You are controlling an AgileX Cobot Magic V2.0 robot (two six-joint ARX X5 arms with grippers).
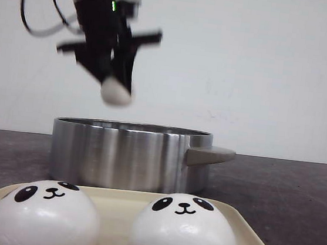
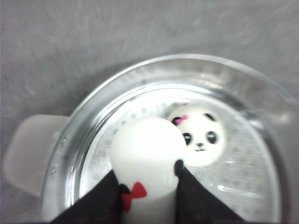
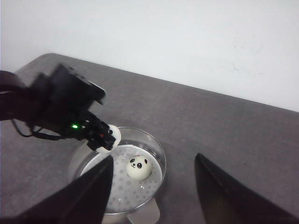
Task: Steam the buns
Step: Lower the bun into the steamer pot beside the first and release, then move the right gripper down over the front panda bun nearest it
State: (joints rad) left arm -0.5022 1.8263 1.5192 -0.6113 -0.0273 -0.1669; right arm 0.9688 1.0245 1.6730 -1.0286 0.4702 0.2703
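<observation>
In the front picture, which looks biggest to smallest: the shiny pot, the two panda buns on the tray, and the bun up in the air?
1. The shiny round steel pot.
2. The two white panda-face buns on the cream tray, left and right: alike, and nearest the camera, so enlarged.
3. The plain-looking white bun held by the left tool, partly hidden.

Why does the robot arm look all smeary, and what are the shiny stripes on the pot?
Front view: the left gripper, holding a bun, is blurred, likely from motion; the pot wall shows bright glare streaks. Left wrist view: everything looks soft.
</observation>
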